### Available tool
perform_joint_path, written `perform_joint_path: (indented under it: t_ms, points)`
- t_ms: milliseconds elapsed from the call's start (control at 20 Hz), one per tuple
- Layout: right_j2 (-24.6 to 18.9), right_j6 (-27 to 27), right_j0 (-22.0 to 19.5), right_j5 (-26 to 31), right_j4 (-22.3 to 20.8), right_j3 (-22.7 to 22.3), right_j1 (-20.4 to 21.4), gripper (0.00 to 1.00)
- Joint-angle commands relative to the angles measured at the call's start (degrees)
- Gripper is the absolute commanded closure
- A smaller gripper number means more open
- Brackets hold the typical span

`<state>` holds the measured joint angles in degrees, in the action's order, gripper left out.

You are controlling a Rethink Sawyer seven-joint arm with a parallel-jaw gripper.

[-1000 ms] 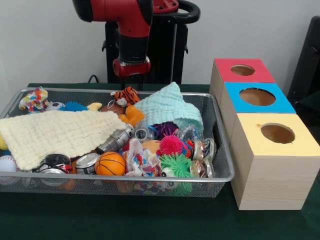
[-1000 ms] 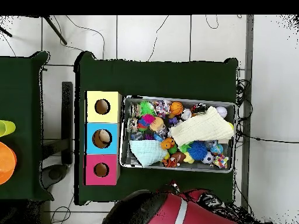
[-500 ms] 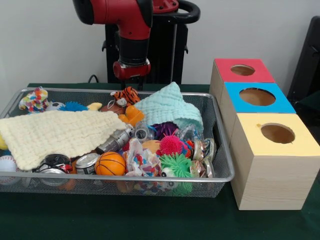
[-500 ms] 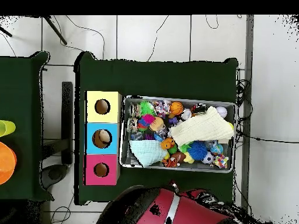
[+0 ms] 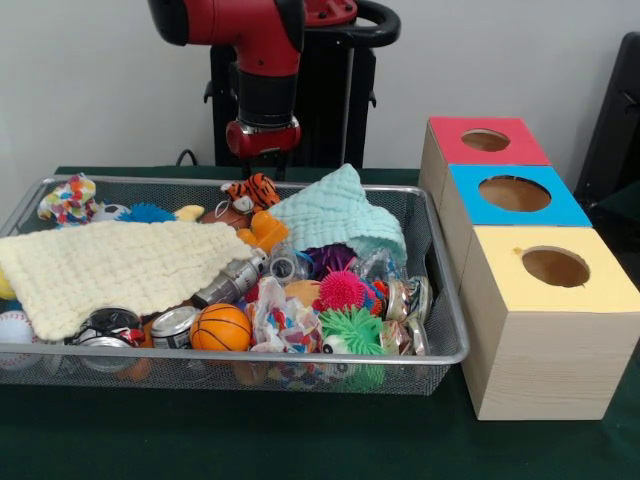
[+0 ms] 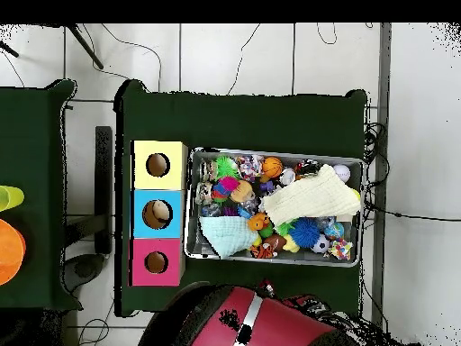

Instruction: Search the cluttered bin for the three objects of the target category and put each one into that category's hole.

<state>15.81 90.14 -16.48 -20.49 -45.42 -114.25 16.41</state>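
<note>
Tiger toy (image 5: 256, 190) lies in bin (image 5: 445, 340), in front of arm (image 5: 265, 100).

My arm (image 5: 265, 75) behind wire basket (image 5: 445, 330); tiger toy (image 5: 256, 190) at basket's far edge; three boxes (image 5: 530, 330) right.

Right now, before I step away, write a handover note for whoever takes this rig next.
Gripper: the arm's end hangs low behind the bin's far edge, beyond the tiger; whether it is open or shut cannot be told, and nothing shows in it.
Bin: still packed. The tiger lies at the far side, beside the mint cloth. A yellow cloth covers much of the bin on the picture's left and may hide toys.
Red box hole: nothing visible inside from either view.
Done: no toy seen placed yet.
Left: find the soft animal toys, tiger first as the likely nearest pick, and drop each in the red box hole.
</note>
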Motion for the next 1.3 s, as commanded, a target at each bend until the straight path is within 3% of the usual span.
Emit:
perform_joint_path:
  t_ms: [50,400,550,700,950,1300]
  points:
    - [-5.0,5.74,-2.51,1.17,-1.73,7.43,-0.2,0.0]
    - [-5.69,5.66,-2.98,2.45,-2.29,6.51,1.87,0.0]
    - [-5.77,6.16,-2.55,3.48,-2.15,3.62,4.75,0.0]
    - [-6.19,6.8,-1.94,5.85,-1.56,-0.02,9.68,0.0]
    - [-13.74,5.3,-6.18,16.71,-0.51,-7.29,21.97,0.0]
    - [-20.07,3.1,-10.05,23.98,2.4,-11.78,29.73,0.0]
